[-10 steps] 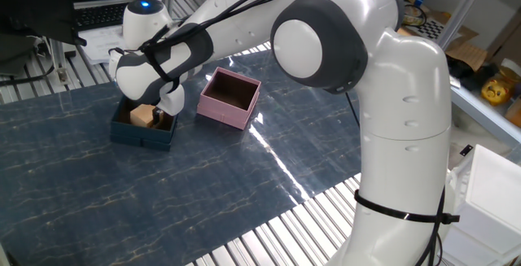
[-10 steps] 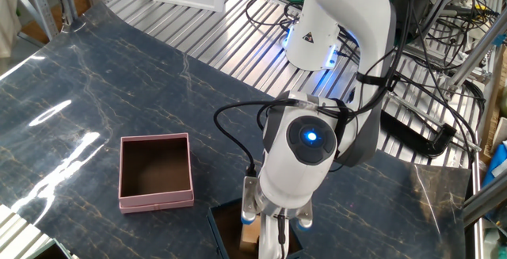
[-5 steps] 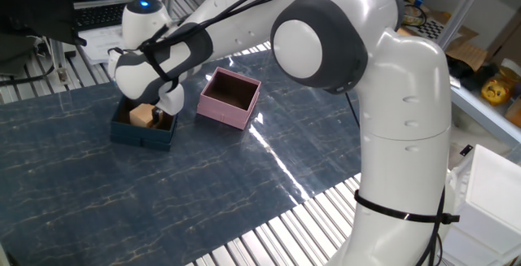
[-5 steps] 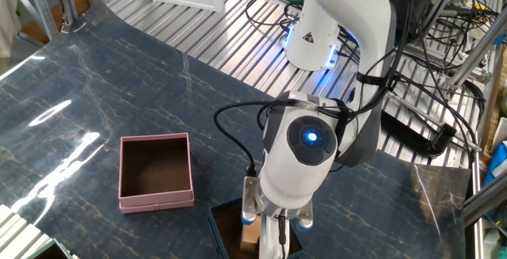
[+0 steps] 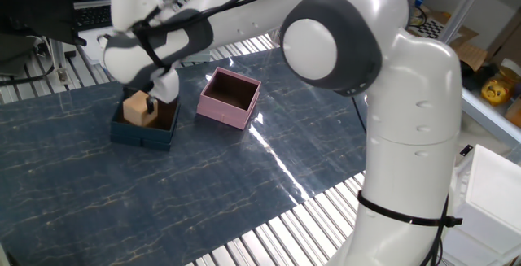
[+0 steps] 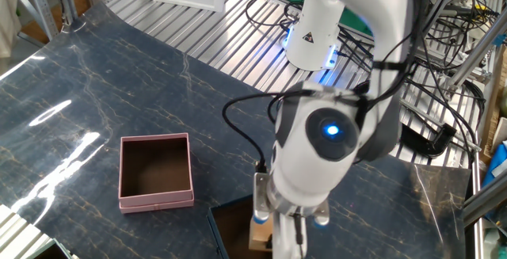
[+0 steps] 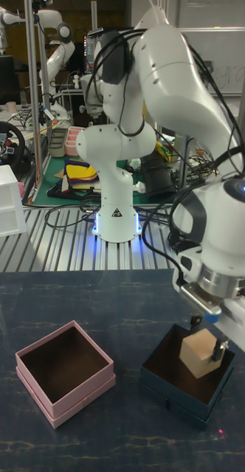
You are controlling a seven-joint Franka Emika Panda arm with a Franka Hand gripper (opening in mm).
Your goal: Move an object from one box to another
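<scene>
Cube lifted off the navy box's floor

The gripper is clamped on the wooden cube, which a second ago sat low inside the navy box and now hangs tilted between the fingers, above the box floor and roughly level with the rim directly beneath. So the grasp seems to hold and the carry can begin. Farther off to the gripper's side, just beside the navy box, the pink box waits with its dark inside bare.
</scene>
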